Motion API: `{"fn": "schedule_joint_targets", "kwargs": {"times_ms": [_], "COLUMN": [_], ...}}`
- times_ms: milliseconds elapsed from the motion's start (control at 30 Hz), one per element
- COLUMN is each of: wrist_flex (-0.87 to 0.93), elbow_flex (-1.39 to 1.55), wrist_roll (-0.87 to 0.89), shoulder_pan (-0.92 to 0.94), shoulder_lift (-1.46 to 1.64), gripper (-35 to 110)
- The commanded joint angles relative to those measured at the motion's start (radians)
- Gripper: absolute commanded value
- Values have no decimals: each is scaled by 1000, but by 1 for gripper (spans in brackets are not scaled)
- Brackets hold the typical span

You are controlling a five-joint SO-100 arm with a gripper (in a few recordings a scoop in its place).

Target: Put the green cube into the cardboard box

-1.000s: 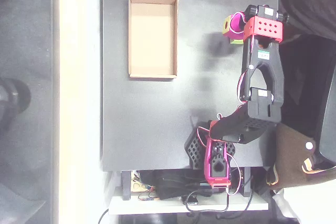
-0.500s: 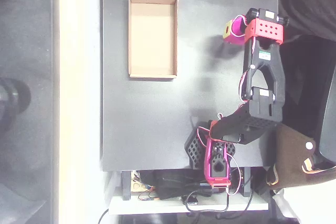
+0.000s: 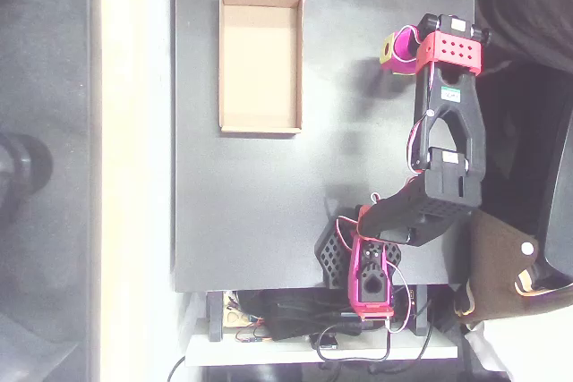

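Overhead view: one cardboard box (image 3: 260,60) at upper left of the black desk (image 3: 251,203), nothing visible inside. One green cube (image 3: 386,49) well right of it, at the tip of the pink gripper (image 3: 400,48), touching it. Gripper looks still part open around the cube. Can't tell whether the cube is off the desk.

A hobby robotics bench: black table (image 3: 269,221), loose wiring (image 3: 295,324) at its edge

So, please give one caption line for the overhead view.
Gripper is at the green cube at the black table's right side, away from the empty cardboard box.
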Motion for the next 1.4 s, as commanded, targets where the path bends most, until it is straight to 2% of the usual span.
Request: {"fn": "schedule_joint_targets", "kwargs": {"times_ms": [0,367,767,1367], "wrist_flex": [-44,-66,-58,-57], "elbow_flex": [2,0,-2,0], "wrist_roll": [5,5,5,3], "shoulder_pan": [5,14,14,15], "shoulder_lift": [25,-3,25,445], "gripper": [32,11,10,10]}}
